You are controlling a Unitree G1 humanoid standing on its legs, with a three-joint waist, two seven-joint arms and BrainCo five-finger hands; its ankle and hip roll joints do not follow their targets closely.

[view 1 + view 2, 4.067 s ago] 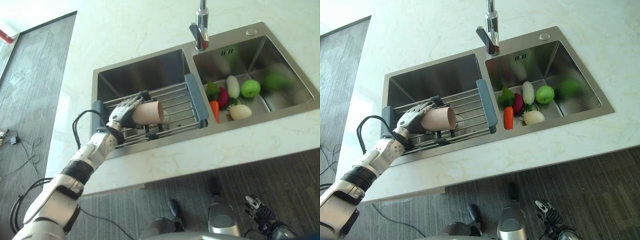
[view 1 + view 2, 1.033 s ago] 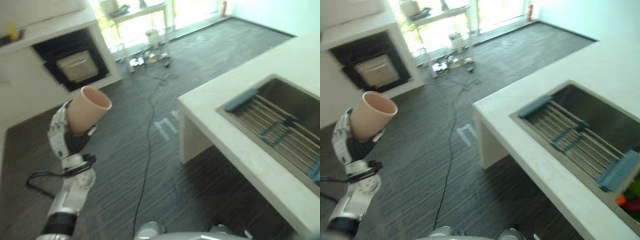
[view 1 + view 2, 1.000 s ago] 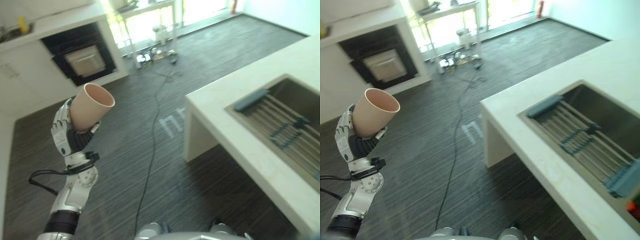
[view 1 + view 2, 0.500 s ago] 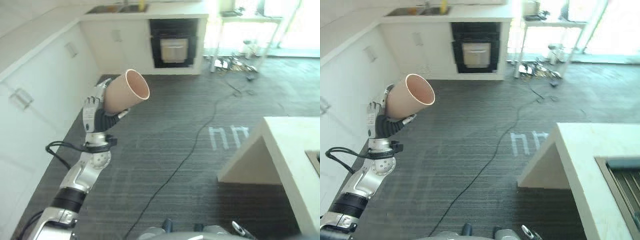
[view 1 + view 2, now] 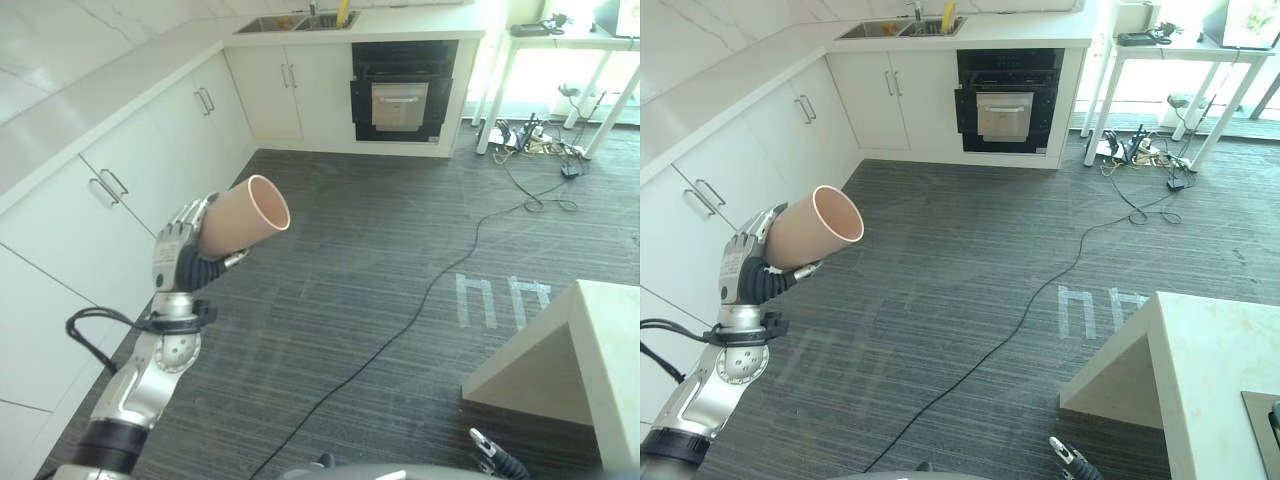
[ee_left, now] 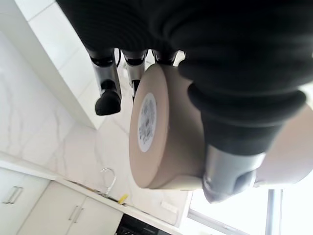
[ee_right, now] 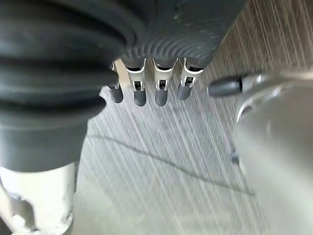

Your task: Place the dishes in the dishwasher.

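A kitchen with a dark striped floor point(image 5: 380, 260) and white cabinets point(image 5: 120, 180) running along the wall to a built-in black oven point(image 5: 1005, 100); a white counter point(image 5: 1215, 360) corner juts in nearer the robot, well apart from the oven. Between the cabinets and the counter, raised over the floor, the left hand point(image 5: 178, 250) has its fingers and thumb curled round a cup point(image 5: 240, 215), gripping it near the base. The cup is a plain tan-pink tumbler, tilted so its open mouth points up and toward the oven; the inside is paler pink. In the left wrist view the cup point(image 6: 166, 132) shows its flat bottom with a round white sticker in the middle, the thumb pressed across one side and dark fingertips point(image 6: 108, 102) past the other (how far those reach round the wall is hidden by the cup itself). The right hand point(image 7: 146, 90) hangs over the floor with its fingers seemingly straight and loose, holding nothing. A black cord point(image 5: 1040, 290) trails across the floor toward a white side table point(image 5: 1180, 60) beside the oven, where small clutter lies, too small to make out.
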